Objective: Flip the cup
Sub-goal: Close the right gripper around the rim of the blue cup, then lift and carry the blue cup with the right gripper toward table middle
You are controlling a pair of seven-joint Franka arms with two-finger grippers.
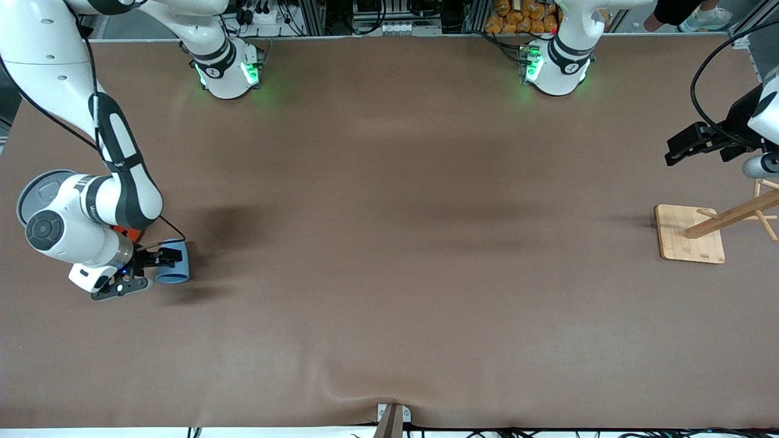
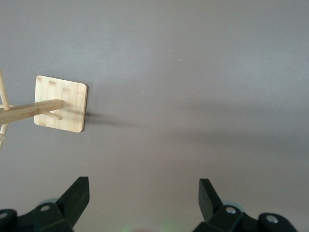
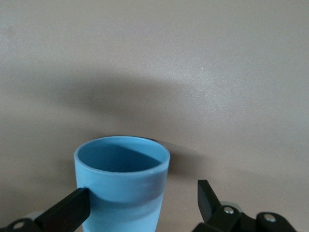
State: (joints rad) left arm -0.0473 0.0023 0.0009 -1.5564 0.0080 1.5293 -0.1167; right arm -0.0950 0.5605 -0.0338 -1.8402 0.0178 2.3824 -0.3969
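1. Brown matting covers the whole table (image 1: 389, 274) in the front view, with the two arm bases standing along its upper edge.
2. At the right arm's end of the table, the light-blue cup (image 1: 173, 263) sits on the mat, with the right gripper (image 1: 159, 263) low beside it and its fingers spread wide about the cup, not pinching it.
3. An orange can (image 1: 129, 232) with a grey lid (image 1: 44, 193) shows partly under the right arm, a little farther from the front camera than the cup.
4. At the left arm's end, a wooden rack (image 1: 727, 222) stands on a square wooden base (image 1: 681, 243); the left gripper (image 1: 681, 149) hangs in the air above the mat near it and waits.
5. From the left wrist view, the left gripper's two black fingers (image 2: 77, 195) stand wide apart with nothing between them, and the wooden base (image 2: 67, 104) lies well apart from them on the mat.
6. From the right wrist view, the cup (image 3: 120, 183) lies on its side with its mouth toward the top of the view and a darker blue inside; one black finger (image 3: 67, 212) touches its wall, while the other finger stands clear of it.
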